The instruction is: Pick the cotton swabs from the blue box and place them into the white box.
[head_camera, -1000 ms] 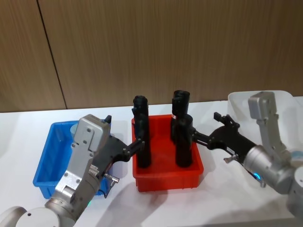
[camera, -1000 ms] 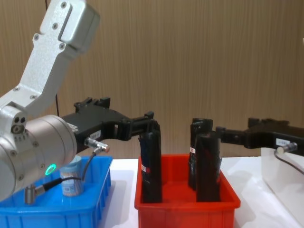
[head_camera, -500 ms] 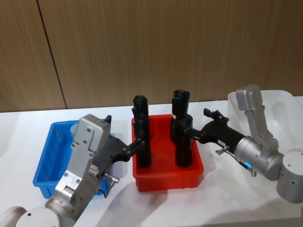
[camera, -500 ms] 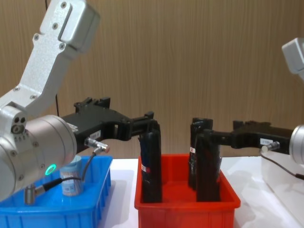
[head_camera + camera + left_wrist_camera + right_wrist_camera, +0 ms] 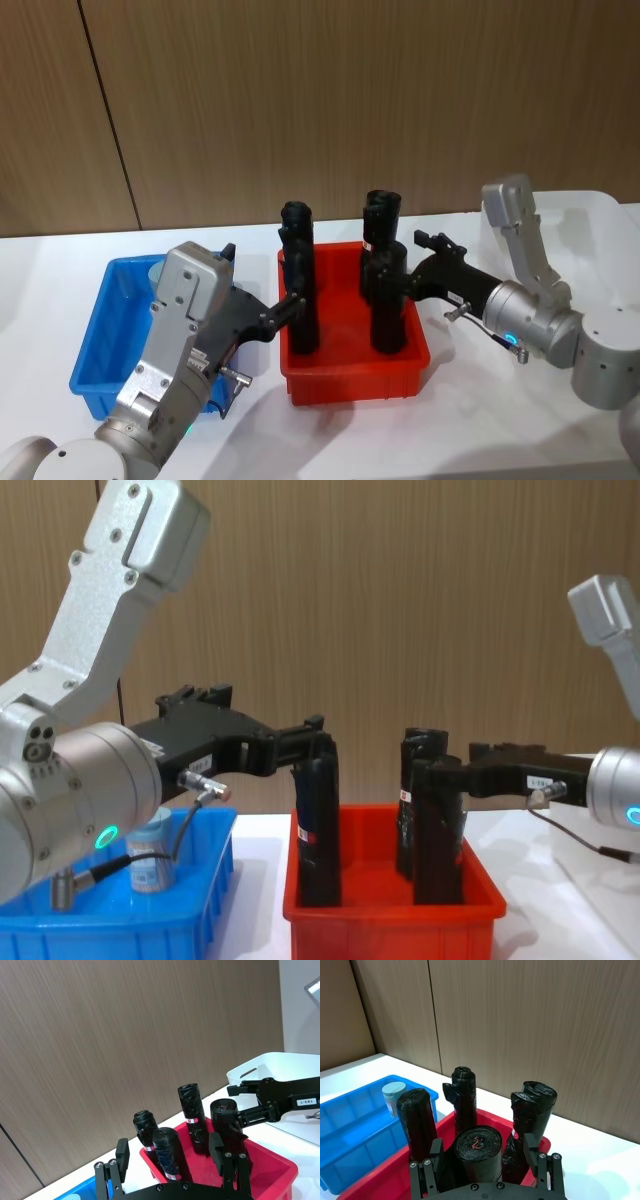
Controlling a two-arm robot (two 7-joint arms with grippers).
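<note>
Right gripper (image 5: 398,285): advanced leftward since the earlier frames, from beside the white box (image 5: 600,215) to the near-right black roll (image 5: 388,298) in the red bin (image 5: 355,385); in the right wrist view its fingers (image 5: 434,1151) stand spread on either side of that roll's top, not visibly pressing it. Left gripper (image 5: 292,303): unchanged, fingers spread, tips at the near-left black roll (image 5: 303,300), its arm reaching across from over the blue box (image 5: 95,375). Cotton swabs: one jar (image 5: 150,858) with a pale blue lid stands upright in the blue box, towards its far edge, partly hidden behind the left arm; untouched by either gripper. White box: at the right edge of the table, well apart from the blue box, with the red bin between the two; contents not discernible. Four black rolls stand upright in the red bin, tall enough to obstruct a straight path between the boxes. Judgement: both grippers attend to the rolls, not the task's jar; transfer not yet begun.
</note>
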